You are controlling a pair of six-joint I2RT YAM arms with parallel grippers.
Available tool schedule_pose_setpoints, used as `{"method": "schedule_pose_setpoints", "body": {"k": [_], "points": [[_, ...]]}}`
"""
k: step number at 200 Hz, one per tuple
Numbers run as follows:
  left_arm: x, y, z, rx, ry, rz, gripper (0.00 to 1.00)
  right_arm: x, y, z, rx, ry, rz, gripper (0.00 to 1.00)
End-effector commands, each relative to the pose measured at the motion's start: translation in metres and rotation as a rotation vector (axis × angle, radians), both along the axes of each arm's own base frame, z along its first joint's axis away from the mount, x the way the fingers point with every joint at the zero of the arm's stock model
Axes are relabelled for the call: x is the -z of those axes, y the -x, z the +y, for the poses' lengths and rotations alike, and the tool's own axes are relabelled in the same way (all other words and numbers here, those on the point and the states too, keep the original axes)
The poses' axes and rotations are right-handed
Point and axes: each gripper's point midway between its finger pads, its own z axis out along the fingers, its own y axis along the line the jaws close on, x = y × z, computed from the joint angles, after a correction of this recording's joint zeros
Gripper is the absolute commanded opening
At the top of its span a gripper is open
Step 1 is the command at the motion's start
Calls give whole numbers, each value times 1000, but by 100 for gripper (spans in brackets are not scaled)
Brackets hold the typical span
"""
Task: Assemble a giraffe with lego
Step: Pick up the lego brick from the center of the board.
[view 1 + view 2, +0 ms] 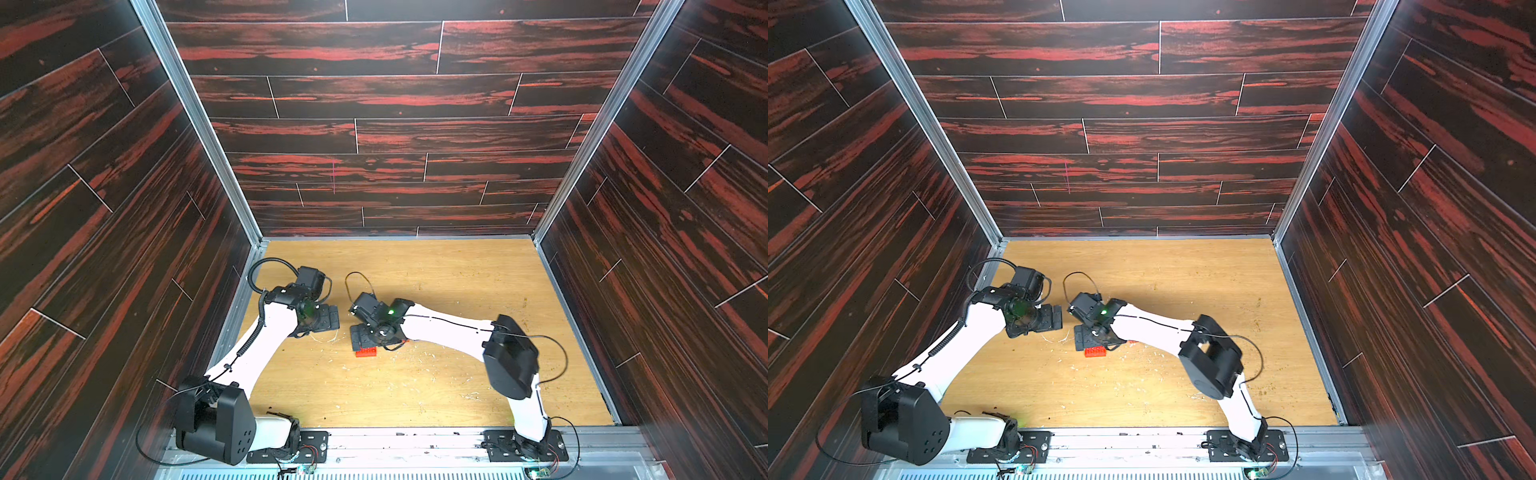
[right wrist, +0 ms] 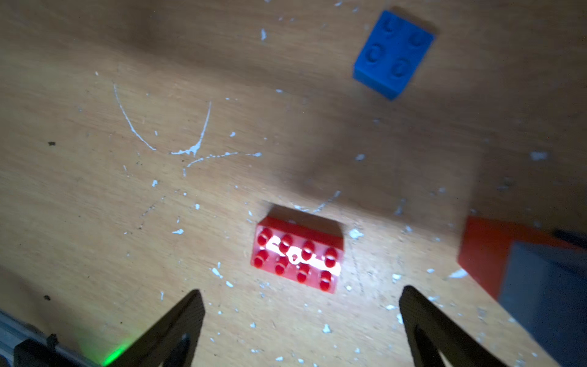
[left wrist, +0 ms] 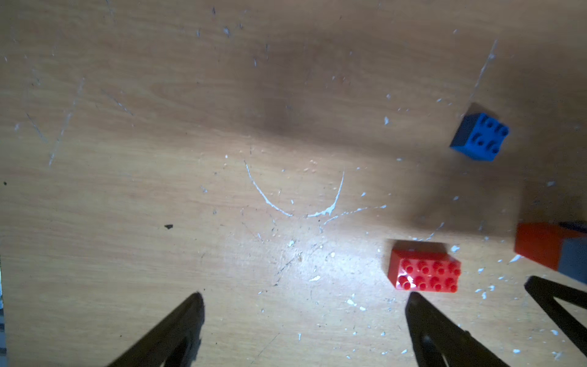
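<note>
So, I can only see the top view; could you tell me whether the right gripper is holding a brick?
Observer: No. The right gripper is open and empty; the red brick lies studs up on the table just ahead of it.
Operator: Thank you. Is any other brick hidden under that arm?
Observer: Yes, a blue square brick sits studs up, apart from the red one.
Operator: And the left gripper?
Observer: The left gripper is open too, with only bare table between its jaws.

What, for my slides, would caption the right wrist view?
Right gripper, jaws open, near a loose red-orange two-by-four brick and a blue two-by-two brick on the scratched wooden table.
</note>
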Motion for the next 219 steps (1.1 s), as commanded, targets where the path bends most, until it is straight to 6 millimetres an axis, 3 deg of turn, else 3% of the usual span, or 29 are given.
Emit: {"method": "schedule_pose_setpoints", "body": {"k": [1,79,155,219], "points": [[0,8,10,-12,-15,1,100,11,9,0,-13,83,39,98],[6,10,17,-64,43,-7,100,34,7,4,50,150,73,98],[8,10,5,-30,105,4,100,62,11,8,51,181,134,94],[9,10,1,-16,123,12,100,62,12,0,63,195,127,85]]}}
